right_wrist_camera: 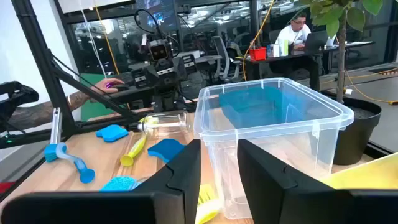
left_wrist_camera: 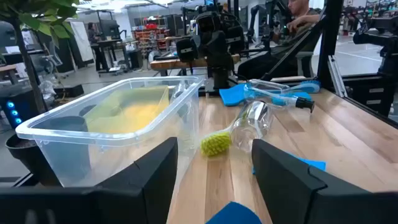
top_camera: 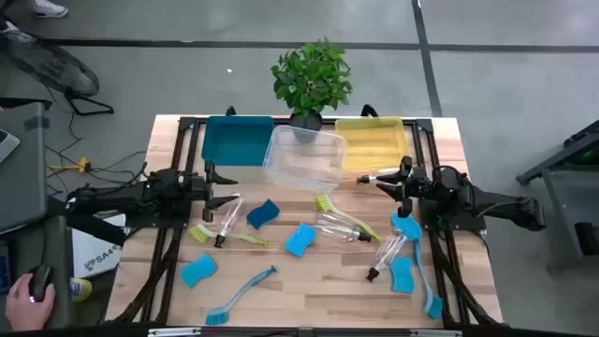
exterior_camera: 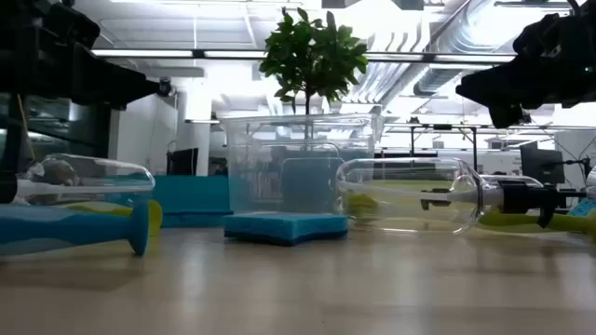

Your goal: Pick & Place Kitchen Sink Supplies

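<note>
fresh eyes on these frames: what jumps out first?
The clear bin sits at the table's back centre, empty, in front of the potted plant and between the teal bin and the yellow bin. In front of it blue sponges, clear pump bottles and dish brushes lie scattered. The left gripper and right gripper hover at either side, holding nothing.

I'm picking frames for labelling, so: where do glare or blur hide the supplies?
Low view: bright ceiling lights wash out the background, and the nearest blue brush handle looks soft, though the clear plastic bottle lying on its side stays readable. High view: evenly lit, the small wavy-edged blue sponges crisp. Left wrist view: the clear plastic bin shows mild reflections only.
</note>
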